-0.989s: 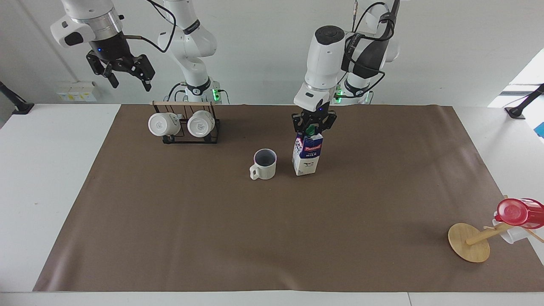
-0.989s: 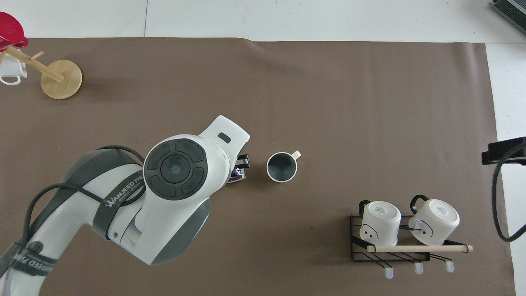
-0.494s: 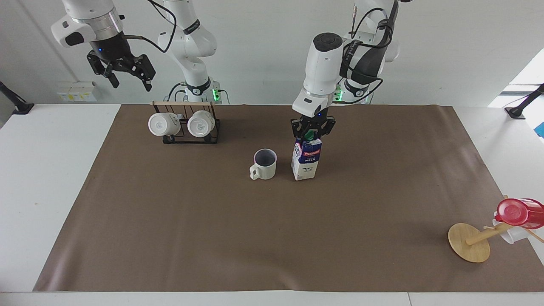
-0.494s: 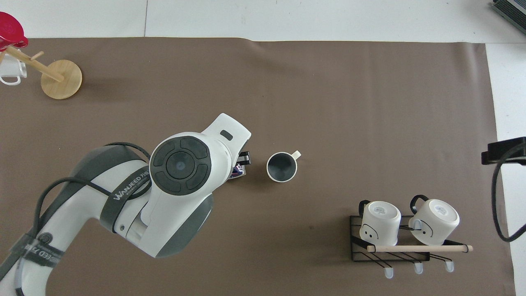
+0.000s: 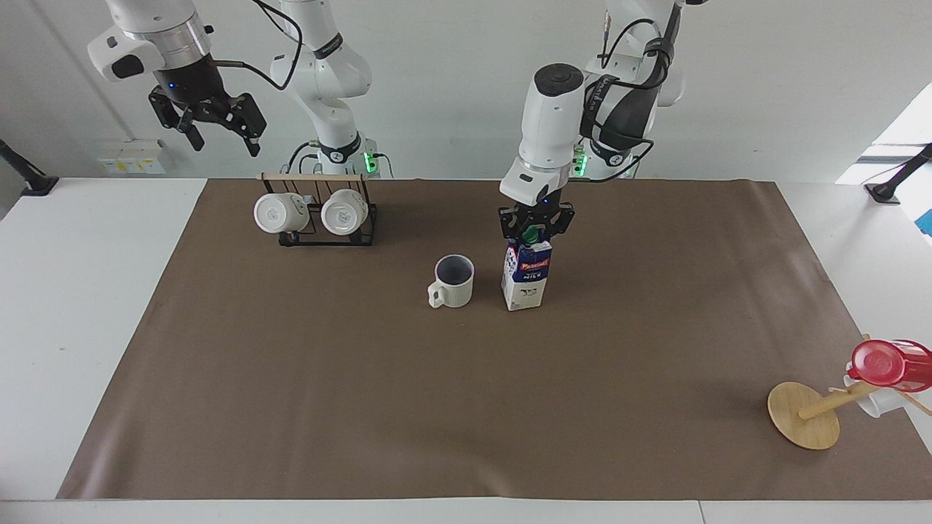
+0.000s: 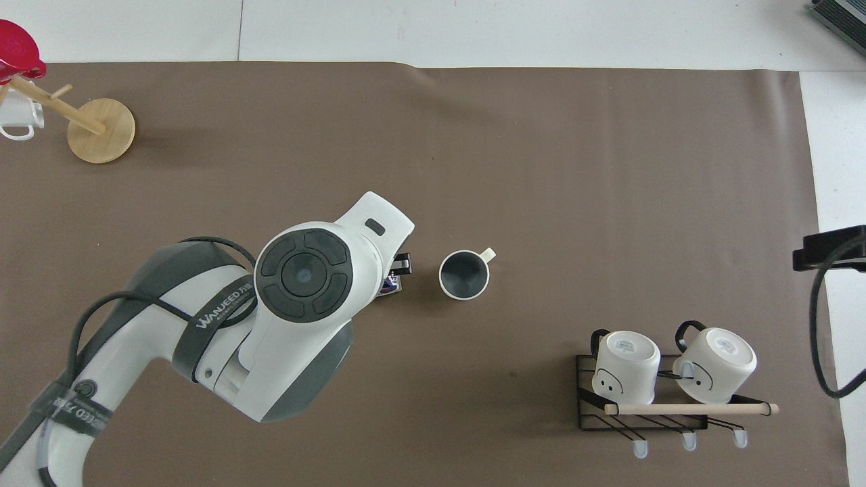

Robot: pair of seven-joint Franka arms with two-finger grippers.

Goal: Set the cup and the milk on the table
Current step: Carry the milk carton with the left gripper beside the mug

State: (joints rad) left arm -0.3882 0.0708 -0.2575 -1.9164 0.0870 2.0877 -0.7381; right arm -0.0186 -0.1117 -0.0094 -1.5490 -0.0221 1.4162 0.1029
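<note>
The milk, a blue-and-white carton with a green cap, stands upright on the brown sheet of the table. My left gripper comes straight down on its top, fingers opening around the gable by the cap. In the overhead view the left arm hides all but a corner of the milk. The cup, cream and ribbed with a dark inside, stands upright beside the carton toward the right arm's end, clear of both grippers; from overhead the cup shows its handle pointing away from the robots. My right gripper waits open, high above the table's edge.
A black wire rack with two glossy white mugs sits near the robots toward the right arm's end. An upright wooden mug tree with a red cup stands at the corner far from the robots, at the left arm's end.
The left gripper has brought the tilted carton down and straightened it, so it now stands flat on the sheet. The cup and the right arm have not moved.
</note>
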